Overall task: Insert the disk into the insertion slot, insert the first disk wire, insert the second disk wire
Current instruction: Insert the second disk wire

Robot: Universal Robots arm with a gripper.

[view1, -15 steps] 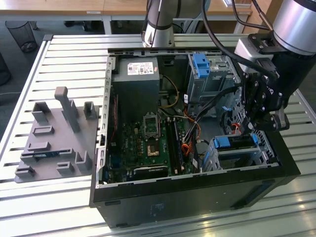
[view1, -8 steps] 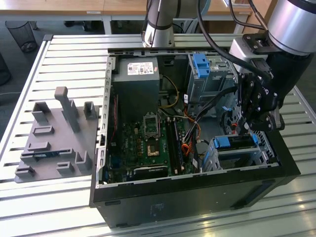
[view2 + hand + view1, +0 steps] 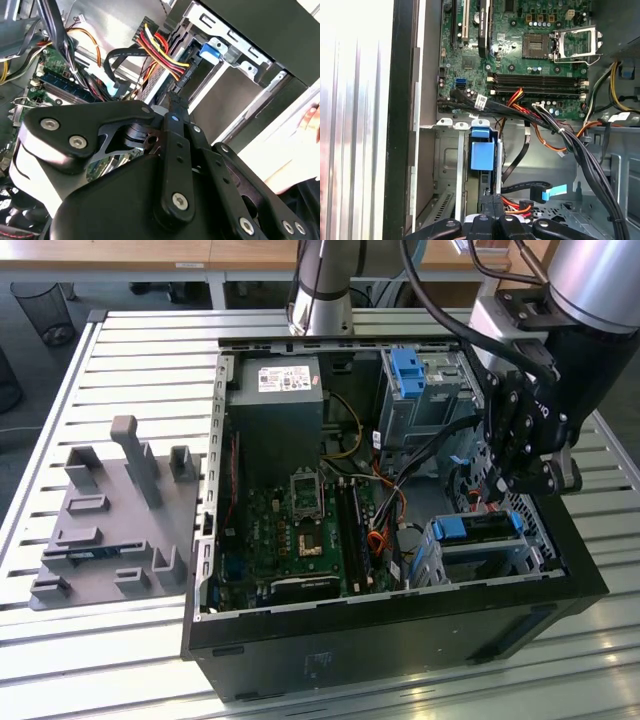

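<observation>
Blue plastic frames the disk (image 3: 478,527); the insertion slot (image 3: 431,558) is grey metal.

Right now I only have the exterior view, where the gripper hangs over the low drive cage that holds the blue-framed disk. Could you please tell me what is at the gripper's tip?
Observer: In the second wrist view the gripper is right at the end of the red, yellow and black wire bundle.
Operator: Thank you. Is any other cable lying near the insertion slot?
Observer: Yes. In the first wrist view a black cable with a light blue end lies beside the insertion slot, apart from the disk in its blue caddy.
</observation>
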